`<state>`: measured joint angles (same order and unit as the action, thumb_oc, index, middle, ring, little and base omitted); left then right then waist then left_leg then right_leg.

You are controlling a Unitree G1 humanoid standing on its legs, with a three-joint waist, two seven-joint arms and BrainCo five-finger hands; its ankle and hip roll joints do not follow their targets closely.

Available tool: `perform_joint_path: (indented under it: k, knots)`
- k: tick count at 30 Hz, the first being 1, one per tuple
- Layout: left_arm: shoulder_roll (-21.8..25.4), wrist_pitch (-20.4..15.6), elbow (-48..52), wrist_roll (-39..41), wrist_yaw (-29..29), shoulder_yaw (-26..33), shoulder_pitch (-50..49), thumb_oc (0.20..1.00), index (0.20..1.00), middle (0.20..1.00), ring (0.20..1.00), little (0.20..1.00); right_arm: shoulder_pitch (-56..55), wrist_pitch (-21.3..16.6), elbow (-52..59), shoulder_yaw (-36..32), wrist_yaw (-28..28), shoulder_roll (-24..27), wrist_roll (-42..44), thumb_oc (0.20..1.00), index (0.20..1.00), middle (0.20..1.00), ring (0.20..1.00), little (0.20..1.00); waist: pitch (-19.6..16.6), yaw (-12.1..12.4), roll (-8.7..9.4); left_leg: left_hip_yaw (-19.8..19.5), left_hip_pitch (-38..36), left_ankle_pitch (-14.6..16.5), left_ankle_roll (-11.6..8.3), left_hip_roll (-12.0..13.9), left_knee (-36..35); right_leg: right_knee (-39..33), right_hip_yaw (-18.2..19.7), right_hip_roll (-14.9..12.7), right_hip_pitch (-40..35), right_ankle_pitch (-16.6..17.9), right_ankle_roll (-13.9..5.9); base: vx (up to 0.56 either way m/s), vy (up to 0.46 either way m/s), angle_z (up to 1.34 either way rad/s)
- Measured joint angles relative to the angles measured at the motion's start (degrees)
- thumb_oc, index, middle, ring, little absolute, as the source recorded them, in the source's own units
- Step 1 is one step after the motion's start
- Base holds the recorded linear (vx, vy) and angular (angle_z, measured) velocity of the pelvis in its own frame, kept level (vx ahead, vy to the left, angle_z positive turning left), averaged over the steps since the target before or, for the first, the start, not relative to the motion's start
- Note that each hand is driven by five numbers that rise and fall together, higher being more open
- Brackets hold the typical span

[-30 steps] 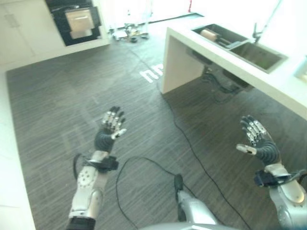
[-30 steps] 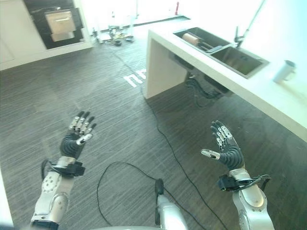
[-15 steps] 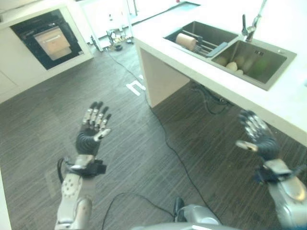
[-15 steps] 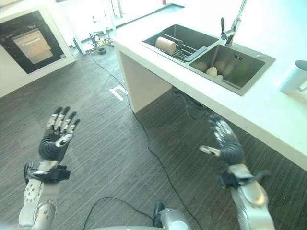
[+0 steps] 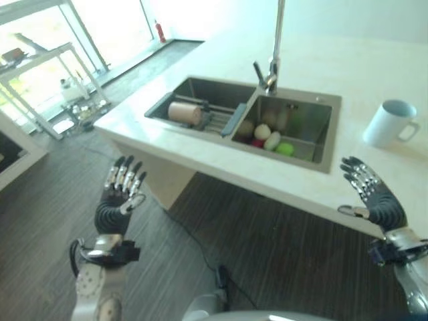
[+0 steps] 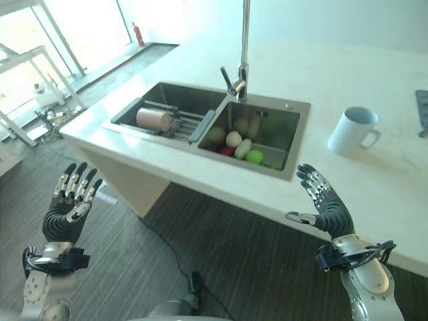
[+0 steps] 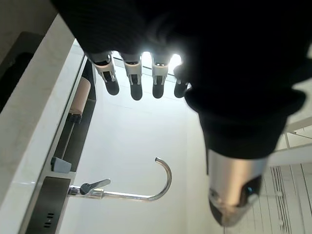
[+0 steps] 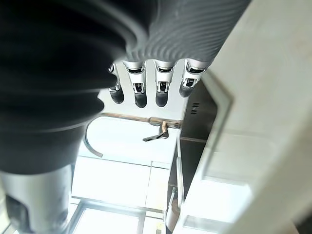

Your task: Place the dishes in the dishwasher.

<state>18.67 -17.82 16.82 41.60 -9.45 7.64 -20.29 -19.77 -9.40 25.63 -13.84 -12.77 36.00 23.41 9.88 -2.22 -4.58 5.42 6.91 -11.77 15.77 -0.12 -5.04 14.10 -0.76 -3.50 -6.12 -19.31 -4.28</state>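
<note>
With both palms raised and nothing held, fingers spread straight on the left hand (image 6: 65, 207) and the right hand (image 6: 326, 204), silver with dark tips, dark ribbed covers at the wrists. Landmark: the steel double sink (image 6: 160, 93), sunk into a smooth white counter (image 6: 321, 73). Left hand out over dark striped wood-look floor (image 6: 120, 247), well short of the sink's left corner. Right hand just at the counter edge, right of the sink. Inside the sink: tan cylinder (image 6: 153, 119) lying on a wire rack (image 6: 184, 126) in the left basin, rounded pale, red and green items (image 6: 241, 146) in the right one. Tall chrome faucet (image 6: 244, 40) behind the sink. White mug (image 6: 354, 131) with handle to its right.
</note>
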Motion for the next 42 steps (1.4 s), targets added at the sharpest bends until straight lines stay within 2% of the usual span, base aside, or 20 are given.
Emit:
perform_joint_path:
  k: [1, 3, 4, 7, 9, 10, 11, 12, 17, 19, 23, 28, 32, 33, 35, 36, 37, 38, 40, 42]
  knots:
    - [0.48, 0.01, 0.13, -0.01, -0.16, 0.63, 1.05, 1.0, 1.0, 1.0, 1.0, 1.0, -0.05, -0.15, 0.34, -0.56, -0.01, -1.12, 0.28, 1.0, 1.0, 1.0, 1.0, 1.0, 0.26, -1.51, 0.06, -0.38, -0.39, 0.38, -2.46, -0.1, 0.02, -1.03, -2.14, -1.53, 0.29, 2.87, -0.13, 0.17, 0.355, 0.18]
    - [2.02, -0.71, 0.14, -0.03, -0.88, 1.71, 3.9, 1.0, 1.0, 1.0, 1.0, 1.0, -0.22, 0.12, -0.18, -0.02, 0.42, -4.09, 0.26, 1.0, 1.0, 1.0, 1.0, 1.0, 0.2, 0.02, 2.74, 1.23, -4.1, 3.97, -11.07, -0.51, 0.02, -10.76, -4.87, -2.88, -8.3, 6.31, -0.05, 0.22, 0.367, 0.14]
    - [2.88, -0.7, 0.1, -0.01, -1.03, 1.53, 7.06, 1.0, 1.0, 1.0, 1.0, 1.0, 0.37, 0.16, -0.29, -0.03, 1.6, -4.77, 0.28, 1.0, 1.0, 1.0, 1.0, 1.0, -0.01, 0.92, 4.14, 1.28, -5.13, 4.49, -12.51, -1.64, 0.07, -12.24, -6.39, -3.67, -10.48, 6.58, -0.57, 0.21, 0.381, 0.21]
    - [2.79, -0.28, 0.13, -0.09, -2.22, 1.25, 10.54, 1.0, 1.0, 1.0, 1.0, 1.0, 1.81, 0.24, -0.36, -0.4, 2.78, -7.88, 0.25, 1.0, 1.0, 1.0, 1.0, 1.0, -0.14, 1.62, 5.24, -0.25, -5.88, 5.15, -11.7, -2.45, 0.13, -9.45, -9.05, -3.7, -10.48, 8.35, -3.73, 0.15, 0.347, 0.52]
    - [2.88, 0.33, 0.06, -0.28, -3.36, 1.27, 11.71, 1.0, 1.0, 1.0, 1.0, 1.0, 2.24, 0.34, -0.5, -0.09, 3.7, -11.12, 0.14, 1.0, 1.0, 1.0, 1.0, 1.0, -0.35, 1.86, 5.77, -0.22, -8.15, 6.35, -9.95, -1.36, 0.13, 2.47, -10.94, -3.61, -6.81, 8.68, -4.57, 0.1, 0.309, 0.43]
    - [3.29, 0.44, 0.13, -0.27, -3.79, 1.43, 11.66, 1.0, 1.0, 1.0, 1.0, 1.0, 2.75, 0.33, -0.59, -0.08, 3.78, -11.27, -0.11, 1.0, 1.0, 1.0, 1.0, 1.0, -0.63, 2.94, 6.02, -1.04, -9.29, 7.06, -8.97, -0.89, 0.16, 6.29, -10.75, -5.05, -4.01, 5.63, -5.19, 0.11, 0.331, -0.05]
    - [3.44, 0.55, 0.11, -0.25, -3.9, 1.64, 11.62, 1.0, 1.0, 1.0, 1.0, 1.0, 3.9, 0.32, -0.43, -0.08, 3.81, -11.26, -0.69, 1.0, 1.0, 1.0, 1.0, 1.0, -1.18, 3.31, 6.71, -1.87, -9.36, 7.1, -8.98, -1.4, 0.15, 3.12, -10.57, -7.12, -2.17, 5.57, -5.35, 0.1, 0.326, -0.08]
    - [4.37, 1.9, 0.07, -0.25, -4.82, 1.62, 12.16, 1.0, 1.0, 1.0, 1.0, 1.0, 5.19, 0.4, -0.28, 0.05, 3.79, -11.51, -1.05, 1.0, 1.0, 1.0, 1.0, 1.0, -1.68, 3.05, 8.05, -1.5, -9.28, 7.76, -9.94, -2.44, 0.15, 0.26, -10.84, -9.18, 1.42, 12.05, -6.33, 0.09, 0.287, -0.07]
    - [4.73, 2.08, 0.3, -0.59, -4.41, 2.32, 8.94, 1.0, 1.0, 1.0, 1.0, 1.0, 6.2, 1.39, -1.07, 3.03, 3.07, -11.93, -3.2, 1.0, 1.0, 1.0, 1.0, 1.0, -2.02, 4.7, 8.01, 3.23, -10.8, 8.48, -11.09, -0.55, 0.16, 3.49, -13.12, -9.04, 5.09, 14.55, -6.05, 0.02, 0.068, -0.62]
    - [4.92, 1.98, 0.7, -0.57, -4.02, 2.93, 7.33, 1.0, 1.0, 1.0, 1.0, 1.0, 6.18, 1.35, -3.0, 3.65, 2.66, -11.33, -3.18, 1.0, 1.0, 1.0, 1.0, 1.0, -2.25, 4.55, 7.69, 2.94, -11.05, 9.85, -13.1, 1.03, 0.14, 1.1, -14.62, -6.84, 5.6, 13.97, -6.16, 0.01, -0.05, -0.76]
    - [4.93, 1.83, 0.96, -0.57, -4.21, 3.2, 7.2, 1.0, 1.0, 1.0, 1.0, 1.0, 5.47, 1.28, -4.21, 3.91, 3.19, -10.02, -1.81, 1.0, 1.0, 1.0, 1.0, 1.0, -2.61, 3.57, 8.01, 3.05, -10.5, 9.48, -15.44, 1.57, 0.09, -11.78, -15.59, -2.05, 1.27, 13.52, -2.61, 0.04, -0.124, -0.16]
    - [2.47, 1.7, 0.98, -0.49, -4.34, 2.31, 5.1, 1.0, 1.0, 1.0, 1.0, 1.0, 5.06, 1.17, -4.24, 4.41, 5.43, -9.37, -1.81, 1.0, 1.0, 1.0, 1.0, 1.0, -4.48, 4.0, 2.73, 3.05, -9.6, 8.89, -16.84, 3.25, -0.25, -14.25, -15.67, 0.07, 0.36, 14.3, -0.91, 0.05, -0.139, 0.03]
    - [2.37, 1.78, 1.06, -0.55, -3.89, 0.37, 5.39, 1.0, 1.0, 1.0, 1.0, 1.0, 6.0, 1.3, -5.0, 5.83, 8.01, -7.19, -1.92, 1.0, 1.0, 1.0, 1.0, 1.0, -5.67, 3.81, 0.13, 3.47, -9.66, 8.27, -17.13, 3.89, 0.9, -13.44, -15.63, 0.64, 0.78, 14.08, -0.53, -0.07, -0.074, -0.02]
    - [2.43, 1.78, 1.04, -0.52, -3.51, -0.47, 6.32, 1.0, 1.0, 1.0, 1.0, 1.0, 5.98, 1.32, -5.0, 6.35, 8.45, -6.96, -1.91, 1.0, 1.0, 1.0, 1.0, 1.0, -5.75, 3.72, -0.21, 3.54, -7.45, 8.49, -17.76, 4.17, 4.67, -11.71, -15.66, 0.44, 1.94, 13.29, 0.32, -0.11, -0.08, 0.08]
    - [2.47, 1.81, 1.01, -0.41, -3.32, -0.89, 7.92, 1.0, 1.0, 1.0, 1.0, 1.0, 6.0, 1.37, -4.95, 6.78, 8.66, -7.06, -1.96, 1.0, 1.0, 1.0, 1.0, 1.0, -4.52, 3.94, 2.97, 6.17, -2.52, 4.12, -20.39, 3.27, 10.75, -9.85, -15.85, -1.23, 4.01, 12.0, 2.17, -0.12, -0.036, 0.2]
    - [2.63, 1.86, 1.08, -0.04, -3.31, -0.88, 8.35, 1.0, 1.0, 1.0, 1.0, 1.0, 6.03, 1.36, -4.84, 6.53, 8.84, -7.08, -2.0, 1.0, 1.0, 1.0, 1.0, 1.0, -4.15, 3.85, 5.4, 5.66, -0.57, -0.91, -22.9, 2.32, 12.24, -9.62, -15.61, -2.86, 4.63, 12.07, 3.45, -0.04, 0.19, 0.28]
    - [2.45, 1.75, 1.62, -0.02, -3.32, -1.08, 8.62, 1.0, 1.0, 1.0, 1.0, 1.0, 7.18, 1.21, -4.85, 5.6, 8.8, -6.79, -2.02, 1.0, 1.0, 1.0, 1.0, 1.0, -2.74, 3.54, 8.26, 4.51, 4.38, 0.62, -24.36, 2.9, 23.42, -11.28, -15.77, -4.31, 4.43, 13.49, 4.24, 0.03, 0.259, 0.2]
    - [2.29, 1.72, 1.62, 0.0, -3.3, -1.32, 8.45, 1.0, 1.0, 1.0, 1.0, 1.0, 7.64, 1.21, -4.98, 5.18, 8.68, -6.71, -1.98, 1.0, 1.0, 1.0, 1.0, 1.0, -2.75, 2.98, 7.83, 3.92, 4.74, 3.95, -23.45, 4.93, 27.24, -12.87, -15.71, -3.65, 3.5, 14.68, 3.43, 0.08, 0.327, -0.06]
    - [2.43, 1.65, 1.75, 0.01, -3.32, -1.38, 8.43, 1.0, 1.0, 1.0, 1.0, 1.0, 7.63, 1.22, -5.1, 3.41, 8.06, -5.76, -1.8, 1.0, 1.0, 1.0, 1.0, 1.0, -2.55, 1.47, 5.94, 4.64, -0.79, 6.1, -23.91, 11.22, 18.86, -13.24, -14.5, -1.33, 3.01, 15.21, 2.86, 0.13, 0.313, -0.28]
    - [2.41, 1.58, 1.03, 0.03, -3.46, -1.31, 8.49, 1.0, 1.0, 1.0, 1.0, 1.0, 7.53, 1.09, -5.26, 1.42, 7.2, -5.14, -0.75, 1.0, 1.0, 1.0, 1.0, 1.0, -1.97, -0.57, 4.73, 4.38, -5.67, 6.31, -23.92, 14.48, 8.43, -13.83, -13.04, -0.12, 3.52, 15.63, 2.25, 0.25, 0.495, -0.33]
